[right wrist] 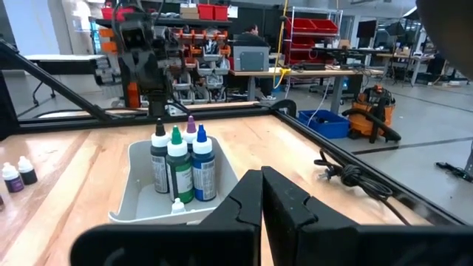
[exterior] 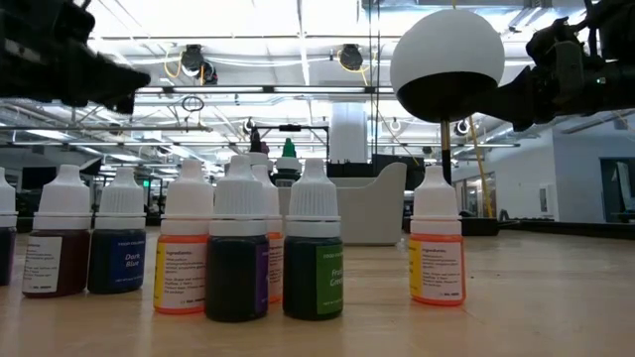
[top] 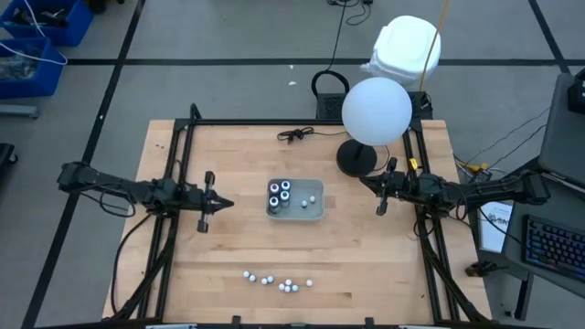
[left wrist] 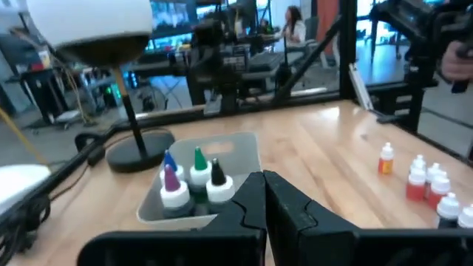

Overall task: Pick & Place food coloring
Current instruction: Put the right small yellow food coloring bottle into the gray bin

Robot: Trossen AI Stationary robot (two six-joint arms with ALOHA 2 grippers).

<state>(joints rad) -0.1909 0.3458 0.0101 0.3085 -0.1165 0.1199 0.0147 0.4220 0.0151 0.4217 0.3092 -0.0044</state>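
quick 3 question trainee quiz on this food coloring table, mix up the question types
1. True or false: the four tall dark bottles with coloured tips stand upright inside the grey rectangular tray.
2. Where are most of the tiny white-capped bottles? A) on the wooden table's near edge B) in the tray C) in a gripper
3. Fill in: both the left gripper and the right gripper are ____ and hold nothing.

Key: 1 true; 2 A; 3 shut
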